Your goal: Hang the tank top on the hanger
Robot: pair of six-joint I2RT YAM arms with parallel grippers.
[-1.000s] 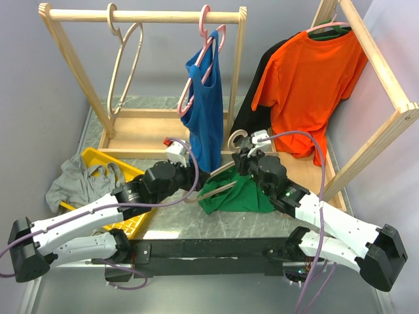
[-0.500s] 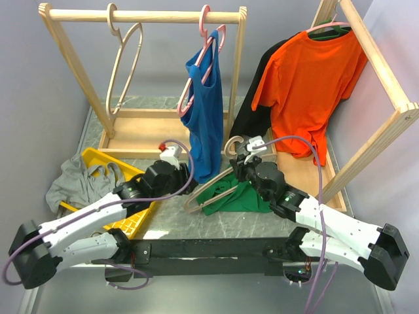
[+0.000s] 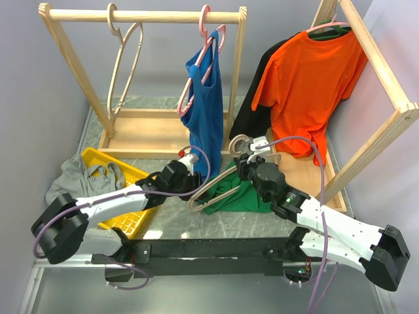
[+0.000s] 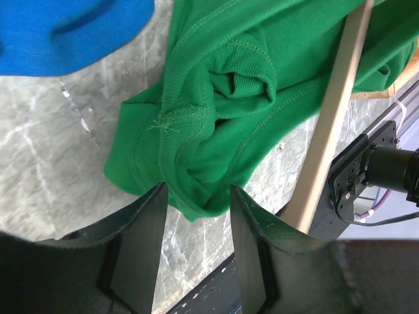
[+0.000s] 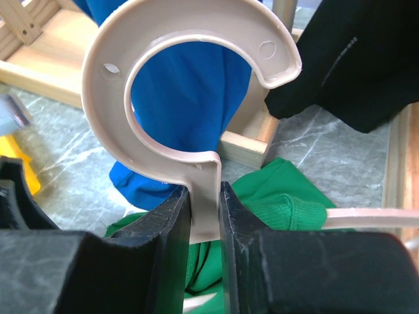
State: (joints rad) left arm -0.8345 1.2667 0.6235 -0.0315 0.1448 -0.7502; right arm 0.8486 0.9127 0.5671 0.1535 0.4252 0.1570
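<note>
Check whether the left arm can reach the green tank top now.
Probably yes: the left end effector stands open at the bunched edge of the tank top, nothing between. The hanger, clamped in the right end effector, lies across the tank top.

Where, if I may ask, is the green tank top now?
Top view: the tank top lies crumpled mid-table, just below the hanging blue top, with the hanger across it.

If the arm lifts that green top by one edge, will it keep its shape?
Probably not: the tank top lies bunched in soft folds, so it would likely sag from wherever it is pinched. It looks thin and light; a push would probably crumple it rather than slide it whole.
</note>
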